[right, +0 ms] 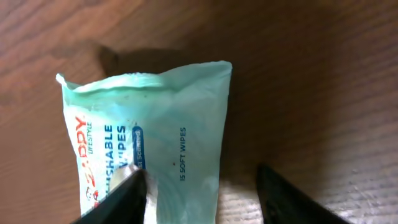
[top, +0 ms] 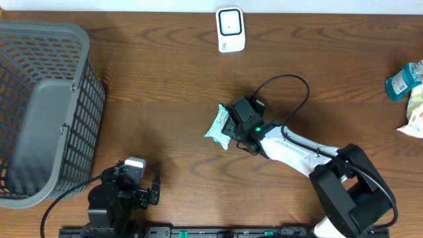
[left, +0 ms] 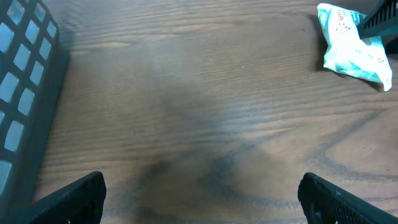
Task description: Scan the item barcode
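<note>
At mid-tabletop, the right gripper [right: 199, 190] hangs over the wipes pack [right: 155, 143], jaws half open astride its end, one finger against the wrapper, the other clear. The left gripper [left: 200, 193] gapes empty near the front edge, beside the basket [top: 89, 119].

You've got a grey mesh basket [top: 89, 112] on the left side of the dark wood table [top: 165, 86], nothing visible in it. At the far right edge you see a teal bottle [top: 403, 80], with a pale crumpled packet [top: 415, 114] just beside it, cut off by the frame.
</note>
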You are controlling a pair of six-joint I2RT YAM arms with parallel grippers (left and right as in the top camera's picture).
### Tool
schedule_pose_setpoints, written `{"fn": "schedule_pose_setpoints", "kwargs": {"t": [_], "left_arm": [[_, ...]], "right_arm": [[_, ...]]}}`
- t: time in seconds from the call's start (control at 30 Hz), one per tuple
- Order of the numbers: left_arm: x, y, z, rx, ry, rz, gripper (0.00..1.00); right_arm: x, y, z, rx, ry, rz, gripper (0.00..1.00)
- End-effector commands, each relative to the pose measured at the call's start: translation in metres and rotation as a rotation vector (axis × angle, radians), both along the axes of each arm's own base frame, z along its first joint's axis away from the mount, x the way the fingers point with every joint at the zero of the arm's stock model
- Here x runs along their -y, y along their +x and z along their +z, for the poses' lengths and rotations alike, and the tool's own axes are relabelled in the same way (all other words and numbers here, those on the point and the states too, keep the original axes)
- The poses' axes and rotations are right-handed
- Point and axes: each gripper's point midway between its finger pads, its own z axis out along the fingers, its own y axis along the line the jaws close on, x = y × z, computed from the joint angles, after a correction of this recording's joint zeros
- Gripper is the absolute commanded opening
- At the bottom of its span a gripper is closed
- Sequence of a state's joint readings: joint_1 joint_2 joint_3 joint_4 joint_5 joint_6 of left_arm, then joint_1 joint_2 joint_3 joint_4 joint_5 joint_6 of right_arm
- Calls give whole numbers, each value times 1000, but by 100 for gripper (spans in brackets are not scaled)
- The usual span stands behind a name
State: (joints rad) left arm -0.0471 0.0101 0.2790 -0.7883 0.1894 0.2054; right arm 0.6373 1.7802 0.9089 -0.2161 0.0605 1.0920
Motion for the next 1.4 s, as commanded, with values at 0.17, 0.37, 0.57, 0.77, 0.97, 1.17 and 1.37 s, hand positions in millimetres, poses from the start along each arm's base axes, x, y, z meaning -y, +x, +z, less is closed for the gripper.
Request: {"fn": "schedule_pose_setpoints", "kwargs": {"t": [0.17,0.37,0.57,0.77,0.97,1.17,1.37], "left_arm": [[3,0,2,5,-15,-8,99],[3,0,2,5,-15,-8,99],[3,0,2,5,-15,-8,99],[3,0,2,5,-14,-8,99],[3,0,2,5,-14,-8,99],[3,0,2,5,-14,-8,99],[3,0,2,5,-14,-8,99]], "right_arm": [[14,-26,-38,-123,-59,-16,16],[8,-31,-35,-156,-10,4,1],[31,-45,-5,-215,-25,-24,2],[65,-53,46,-161,-54,-58,12],[76,-40,67,-34,-127,-2,58],[68,-49,65,-56,-123,93,76],[51,-50,68,-55,-53,131,69]]}}
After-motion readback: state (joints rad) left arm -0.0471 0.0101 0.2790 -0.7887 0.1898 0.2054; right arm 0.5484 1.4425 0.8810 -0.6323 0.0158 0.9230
